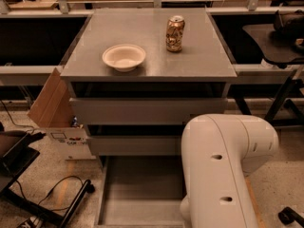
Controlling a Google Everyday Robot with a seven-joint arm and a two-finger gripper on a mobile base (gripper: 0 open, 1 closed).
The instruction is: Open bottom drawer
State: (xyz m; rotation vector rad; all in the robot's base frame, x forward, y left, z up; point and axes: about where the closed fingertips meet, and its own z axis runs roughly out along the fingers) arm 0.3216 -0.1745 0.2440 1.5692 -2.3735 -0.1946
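The grey cabinet [147, 65] stands in the middle of the camera view with three drawers. The bottom drawer [137, 194] is pulled far out toward me; its wide shallow grey box shows and looks empty, and its front lies below the frame's lower edge. The two matching drawers above it [147, 110] sit nearly closed. My white arm [223, 170] fills the lower right and covers the drawer's right side. The gripper is out of view, below the frame or behind the arm.
A cream bowl [123, 57] and a drink can [175, 33] stand on the cabinet top. A cardboard box [57, 113] leans at the cabinet's left. Black cables and a stand [52, 203] lie on the floor at left. Dark tables flank the cabinet.
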